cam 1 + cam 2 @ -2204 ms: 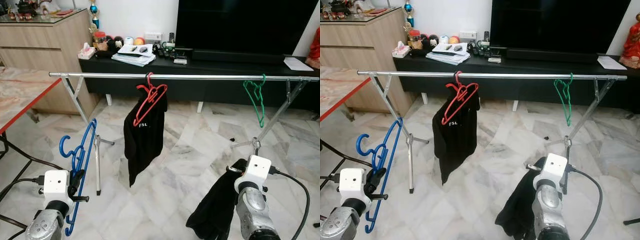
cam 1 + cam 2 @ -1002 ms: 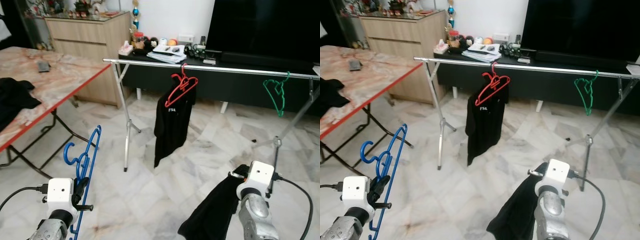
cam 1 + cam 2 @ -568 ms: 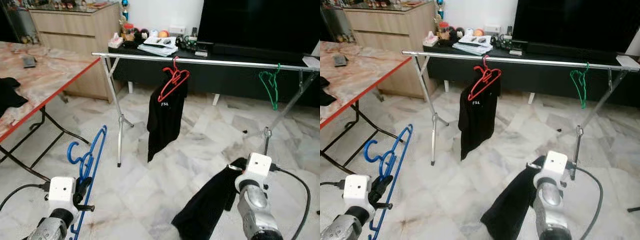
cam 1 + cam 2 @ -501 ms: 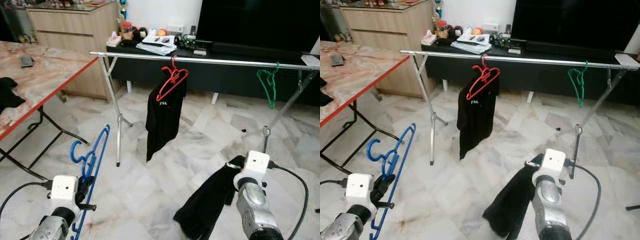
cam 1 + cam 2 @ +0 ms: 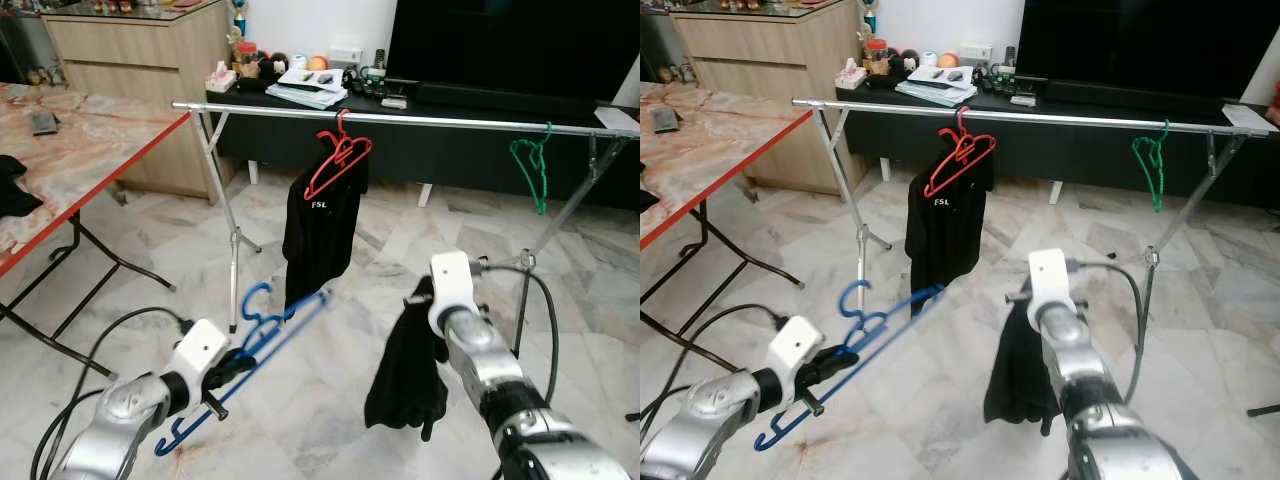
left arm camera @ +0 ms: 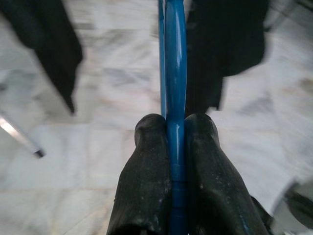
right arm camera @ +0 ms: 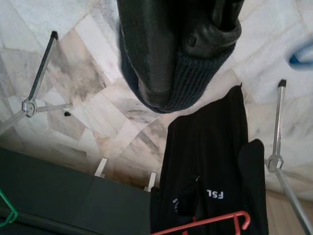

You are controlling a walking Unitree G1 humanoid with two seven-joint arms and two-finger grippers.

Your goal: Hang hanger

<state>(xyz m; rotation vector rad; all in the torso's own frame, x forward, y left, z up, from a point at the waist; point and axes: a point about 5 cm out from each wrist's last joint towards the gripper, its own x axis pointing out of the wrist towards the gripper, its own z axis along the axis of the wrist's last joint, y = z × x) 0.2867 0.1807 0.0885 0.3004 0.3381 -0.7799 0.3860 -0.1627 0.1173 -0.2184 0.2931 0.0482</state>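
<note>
**Left wrist view: blue hanger pinched tight, the rail yet to reach**

Left wrist view shows the left gripper (image 6: pixel 175 142) with its jaws clamped flat on the blue hanger (image 5: pixel 262 340). That hanger sits low and well short of the clothes rail (image 5: pixel 420 119), tilted over, its hook end angled up toward the rail. The right gripper (image 7: pixel 188 58) has its jaws closed on a dark garment (image 5: pixel 405 365), which dangles limp, also well short of the rail. Farther off, on the rail itself, a red hanger (image 5: pixel 338 163) carries a black top (image 5: pixel 318 240), and a bare green hanger (image 5: pixel 530 170) hangs toward the rail's right end.

To my eye, the garment needs threading onto the blue hanger first. Then the hook should go onto the rail's open stretch between red and green.
</note>
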